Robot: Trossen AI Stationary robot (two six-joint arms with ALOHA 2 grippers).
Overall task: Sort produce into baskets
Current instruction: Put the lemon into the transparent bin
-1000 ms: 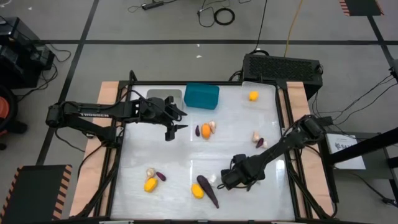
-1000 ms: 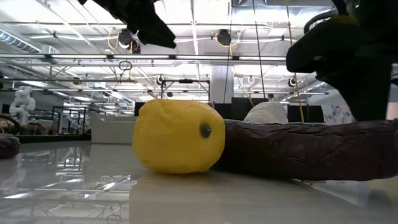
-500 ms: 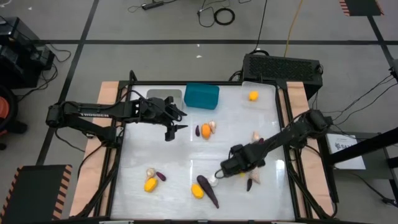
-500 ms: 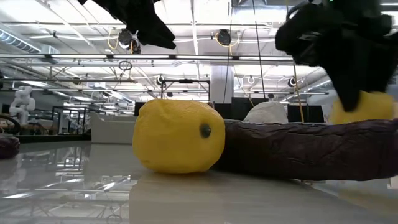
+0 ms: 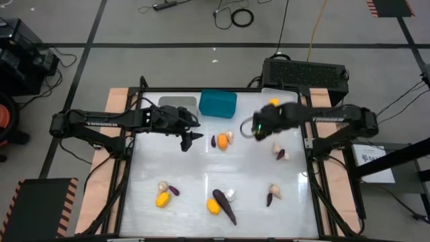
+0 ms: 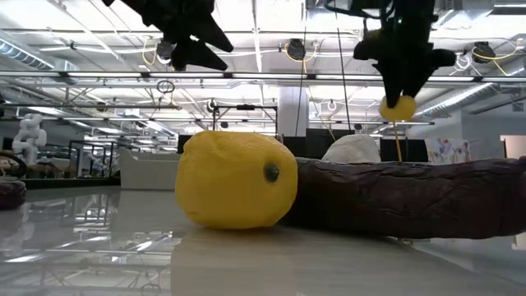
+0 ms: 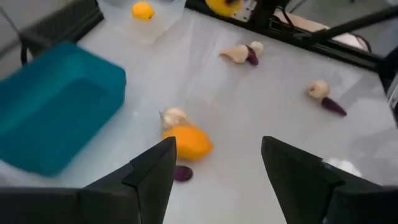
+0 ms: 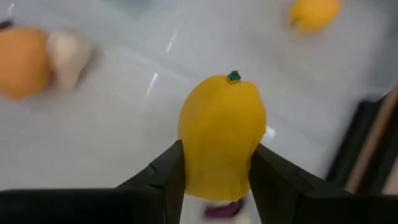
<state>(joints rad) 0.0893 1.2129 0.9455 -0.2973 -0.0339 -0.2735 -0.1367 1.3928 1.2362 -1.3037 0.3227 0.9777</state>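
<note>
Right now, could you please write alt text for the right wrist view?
The right gripper holds a yellow lemon-like fruit above the white table. Blurred beyond: an orange fruit touching a pale bulb, and another yellow fruit.

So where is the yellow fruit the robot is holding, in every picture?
High view: hidden under the right gripper, near the teal basket.
Low view: yellow fruit hanging at upper right.
Left wrist view: at the top edge.
Right wrist view: centre, between the fingers.
Shared landmark: the teal basket.

A yellow lemon hangs clamped above the white table, while oranges, purple eggplants and pale garlic bulbs lie scattered near the teal basket, grey basket and clear basket.
</note>
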